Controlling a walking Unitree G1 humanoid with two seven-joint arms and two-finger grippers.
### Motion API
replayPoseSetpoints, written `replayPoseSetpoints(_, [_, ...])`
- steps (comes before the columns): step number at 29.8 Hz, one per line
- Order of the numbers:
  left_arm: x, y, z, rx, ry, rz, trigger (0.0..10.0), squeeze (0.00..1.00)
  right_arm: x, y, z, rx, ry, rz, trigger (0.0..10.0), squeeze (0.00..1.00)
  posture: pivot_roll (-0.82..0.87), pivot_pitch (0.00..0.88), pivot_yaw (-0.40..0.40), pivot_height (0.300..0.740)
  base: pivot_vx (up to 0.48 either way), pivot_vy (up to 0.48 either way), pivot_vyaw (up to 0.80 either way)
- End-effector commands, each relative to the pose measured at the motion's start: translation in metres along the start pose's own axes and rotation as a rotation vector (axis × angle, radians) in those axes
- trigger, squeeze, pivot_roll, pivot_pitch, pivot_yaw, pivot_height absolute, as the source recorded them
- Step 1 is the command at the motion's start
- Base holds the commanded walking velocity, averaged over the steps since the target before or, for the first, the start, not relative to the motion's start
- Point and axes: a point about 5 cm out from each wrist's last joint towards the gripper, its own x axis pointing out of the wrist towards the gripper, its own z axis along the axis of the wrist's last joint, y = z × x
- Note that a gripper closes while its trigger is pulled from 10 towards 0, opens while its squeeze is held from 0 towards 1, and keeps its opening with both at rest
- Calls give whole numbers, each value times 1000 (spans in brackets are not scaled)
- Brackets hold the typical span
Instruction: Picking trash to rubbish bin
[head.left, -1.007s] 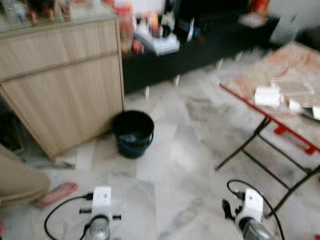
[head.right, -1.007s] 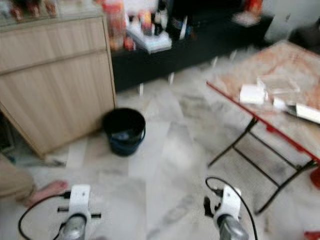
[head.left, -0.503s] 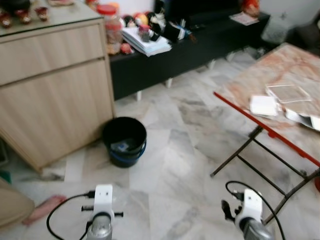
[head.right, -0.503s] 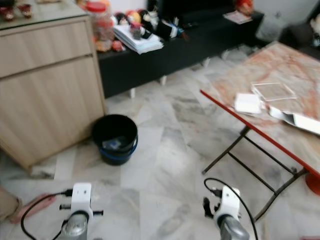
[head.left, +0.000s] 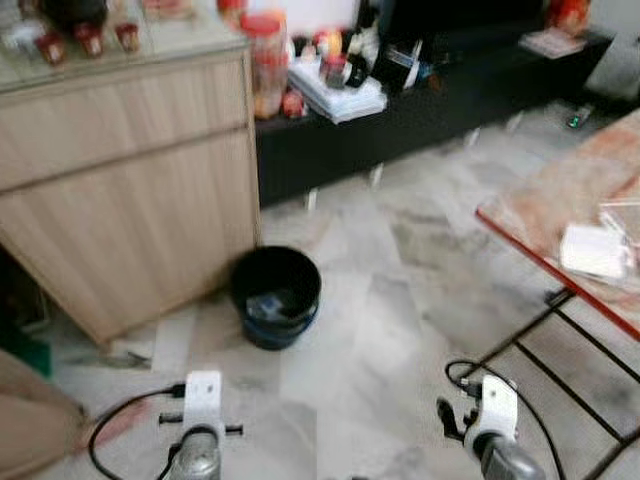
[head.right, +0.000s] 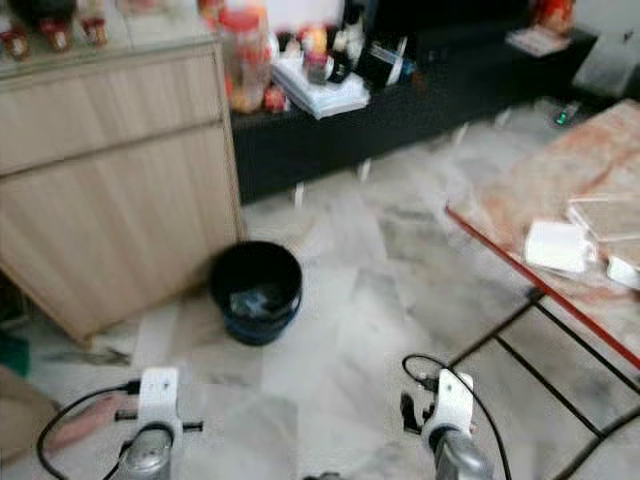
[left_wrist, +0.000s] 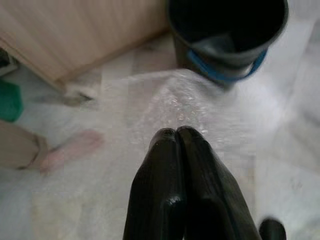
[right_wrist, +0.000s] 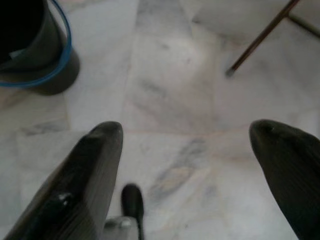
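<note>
The left gripper (left_wrist: 176, 132) has its fingers pressed together on a sheet of clear bubble wrap (left_wrist: 180, 105), held low above the marble floor (head.left: 400, 300) and short of the black bin (head.left: 276, 296), which stands beside the wooden cabinet (head.left: 130, 190). So the pickup looks done, and what remains is carrying the wrap over the bin's mouth and letting go. The right gripper (right_wrist: 185, 145) hangs spread wide and empty, while a white packet (head.right: 556, 246) lies on the red-edged table (head.right: 500, 250), perhaps more trash.

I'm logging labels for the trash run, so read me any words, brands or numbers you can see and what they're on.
None can be read.
Jar and items on the black shelf: too blurred.
Papers on the table: no legible print.
Bin: no label seen.
</note>
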Motion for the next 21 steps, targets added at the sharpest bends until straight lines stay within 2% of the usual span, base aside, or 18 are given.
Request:
replayPoseSetpoints(1, [-3, 8, -10, 10, 31, 17, 10000, 0, 2, 9, 1, -8, 2, 23, 10000, 0, 74, 164, -132, 740, 405, 0, 431])
replayPoseSetpoints(11, [-4, 8, -12, 19, 33, 14, 10000, 0, 2, 8, 2, -17, 3, 23, 10000, 0, 79, 156, -134, 740, 408, 0, 43])
replayPoseSetpoints(14, [-4, 8, -12, 19, 33, 13, 10000, 0, 2, 8, 1, -20, 7, 26, 10000, 0, 80, 153, -135, 740, 405, 0, 548])
replayPoseSetpoints(21, [-4, 8, -11, 23, 30, 9, 10000, 0, 2, 8, 1, 0, 6, 17, 10000, 0, 83, 139, -130, 740, 409, 0, 0])
